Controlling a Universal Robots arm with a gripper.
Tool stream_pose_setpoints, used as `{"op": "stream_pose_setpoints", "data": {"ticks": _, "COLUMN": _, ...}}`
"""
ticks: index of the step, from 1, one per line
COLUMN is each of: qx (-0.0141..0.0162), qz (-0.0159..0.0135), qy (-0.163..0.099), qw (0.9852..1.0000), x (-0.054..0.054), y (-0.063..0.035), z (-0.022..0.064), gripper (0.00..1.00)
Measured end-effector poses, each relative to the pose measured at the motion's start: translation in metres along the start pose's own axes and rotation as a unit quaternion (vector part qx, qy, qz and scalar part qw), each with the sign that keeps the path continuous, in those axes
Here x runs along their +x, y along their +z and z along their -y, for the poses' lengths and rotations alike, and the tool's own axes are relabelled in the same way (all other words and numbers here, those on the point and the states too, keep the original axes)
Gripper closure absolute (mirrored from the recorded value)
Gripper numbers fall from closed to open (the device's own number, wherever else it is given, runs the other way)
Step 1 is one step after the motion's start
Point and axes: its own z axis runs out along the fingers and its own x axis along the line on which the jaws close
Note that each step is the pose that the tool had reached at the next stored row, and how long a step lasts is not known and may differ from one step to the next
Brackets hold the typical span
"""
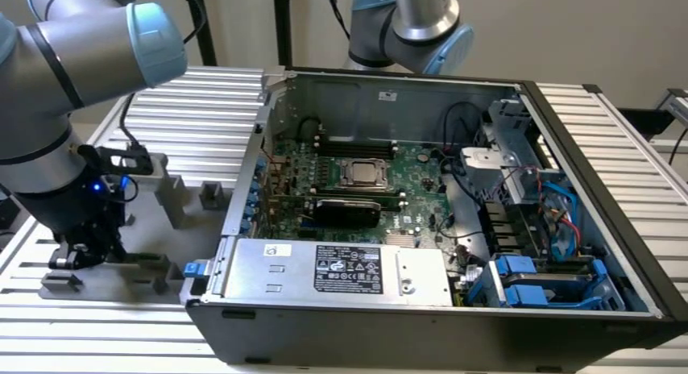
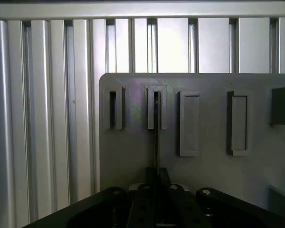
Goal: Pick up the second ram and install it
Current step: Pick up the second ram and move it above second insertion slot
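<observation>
The exterior view shows the big picture. The dark hand is down low on a ribbed silver metal surface, among small grey plastic blocks. A bit of the long, thin, flat green ram stick peeks out just beside the hand, toward the exterior view's right. Farther that way sits a big open grey computer case with a wide green board inside, well apart from the hand.

The wrist view looks close instead. Here the ram stick shows edge-on, like a thin dark line. It runs from between the fingers of the hand across a flat grey plate. Its far end sits in a grey slotted block. The hand is clenched on the ram stick.
</observation>
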Motion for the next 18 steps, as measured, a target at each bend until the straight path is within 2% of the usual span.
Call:
{"op": "stream_pose_setpoints", "data": {"ticks": 6, "qx": 0.0, "qz": 0.0, "qy": 0.0, "qw": 1.0, "x": 0.0, "y": -0.0185, "z": -0.0006, "gripper": 0.86}}
{"op": "stream_pose_setpoints", "data": {"ticks": 18, "qx": 0.0, "qz": 0.0, "qy": 0.0, "qw": 1.0, "x": -0.001, "y": -0.0727, "z": -0.0023, "gripper": 0.86}}
